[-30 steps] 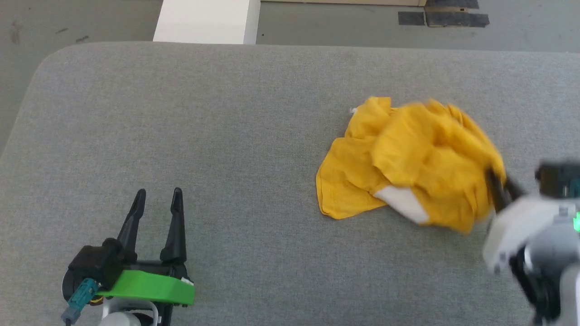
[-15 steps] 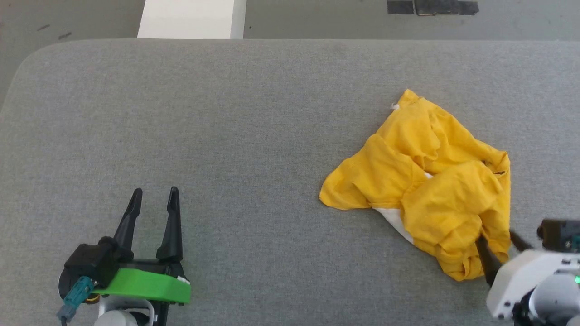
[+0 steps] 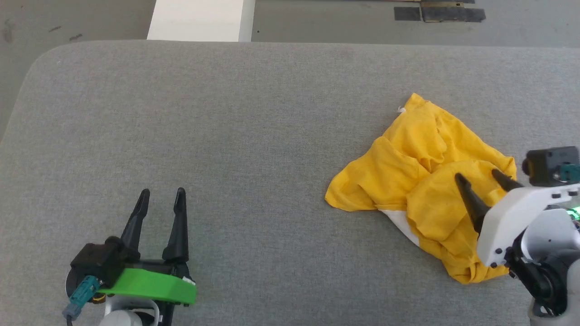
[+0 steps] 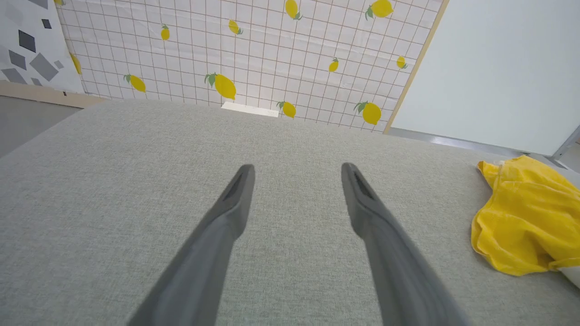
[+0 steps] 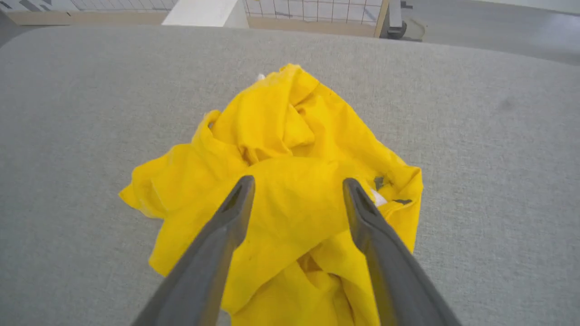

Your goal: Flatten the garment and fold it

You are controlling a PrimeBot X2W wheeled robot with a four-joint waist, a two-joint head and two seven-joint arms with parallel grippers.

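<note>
Shirt [image 3: 408, 181] lies crumpled on the counter's [image 3: 253, 113] right side; right hand [image 3: 476, 174] hovers spread over it, likely hunting an edge to pull flat. Left hand [image 3: 162, 191] waits spread, well apart.

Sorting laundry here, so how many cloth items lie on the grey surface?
1. The crumpled yellow T-shirt lies on the right part of the grey surface, with the open right tool over it. Anything under its folds would be hidden.
</note>
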